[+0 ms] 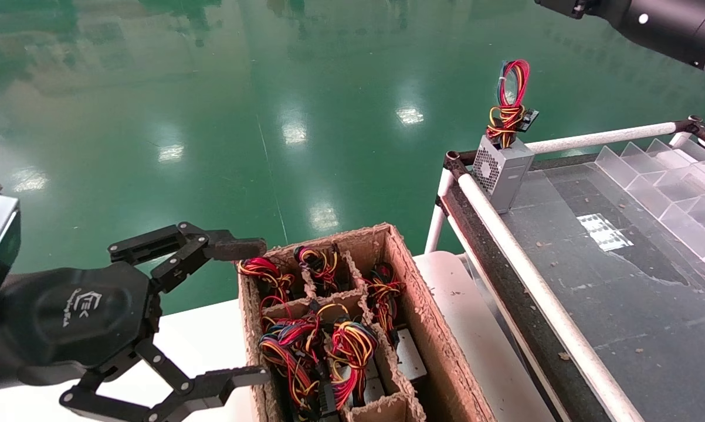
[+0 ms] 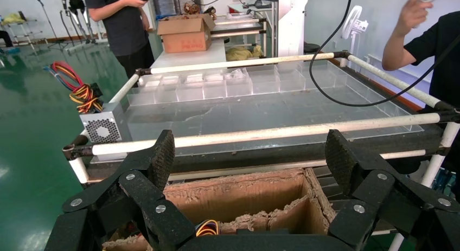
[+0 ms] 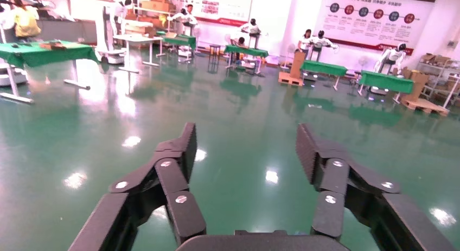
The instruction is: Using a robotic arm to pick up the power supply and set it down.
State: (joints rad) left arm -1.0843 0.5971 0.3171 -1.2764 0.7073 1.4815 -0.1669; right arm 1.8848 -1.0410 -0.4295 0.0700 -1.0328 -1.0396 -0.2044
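The power supply point(image 1: 504, 170), a small silver box with a vent grille, stands upright on the far-left corner of the dark conveyor table point(image 1: 622, 281). A tall loop of red, yellow and orange wires point(image 1: 509, 99) rises from it. It also shows in the left wrist view as the power supply point(image 2: 103, 129), beyond the white rail. My left gripper point(image 1: 253, 310) is open and empty, level with the left wall of the cardboard box point(image 1: 440, 328), well short of the power supply; in its own view the left gripper point(image 2: 250, 153) spans the box. My right gripper point(image 3: 245, 148) hangs open over green floor.
The divided cardboard box holds several like units with coloured wire bundles point(image 1: 329, 346) and sits on a white table point(image 1: 200, 334). White pipe rails point(image 1: 528, 275) edge the conveyor table. Clear plastic dividers point(image 1: 669, 187) line its right side. People point(image 2: 125, 23) stand beyond it. The right arm point(image 1: 663, 23) is at upper right.
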